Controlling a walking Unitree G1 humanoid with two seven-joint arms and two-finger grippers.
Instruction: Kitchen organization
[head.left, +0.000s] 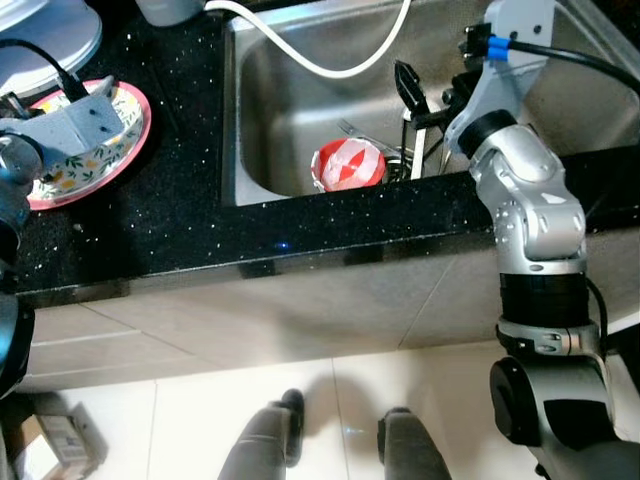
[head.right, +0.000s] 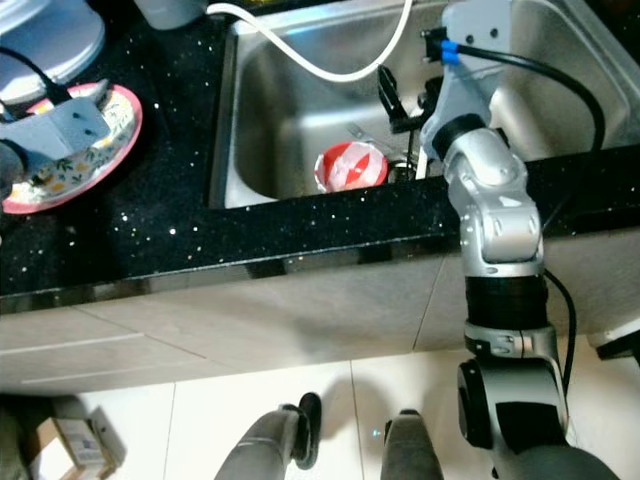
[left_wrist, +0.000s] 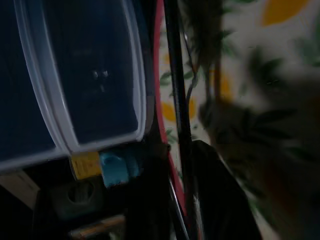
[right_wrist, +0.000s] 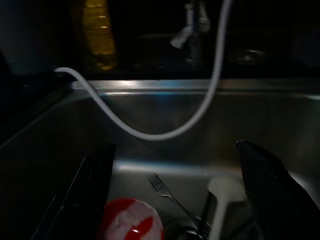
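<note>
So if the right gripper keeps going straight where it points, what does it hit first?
Probably the white hose hanging ahead of the open fingers of the right gripper, above the fork in the sink; depth is unclear.

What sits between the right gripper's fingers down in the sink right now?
In the right wrist view, the right gripper is open over the sink, and between its fingers lie a red-and-white bowl, a fork and a white utensil handle.

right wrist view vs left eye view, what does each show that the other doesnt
Right wrist alone: a yellow bottle behind the sink. Left eye alone: the floral plate on the black counter, under the left tool, plus a person's feet. Shared: the sink, white hose, red-and-white cup, fork, and the open right tool.
</note>
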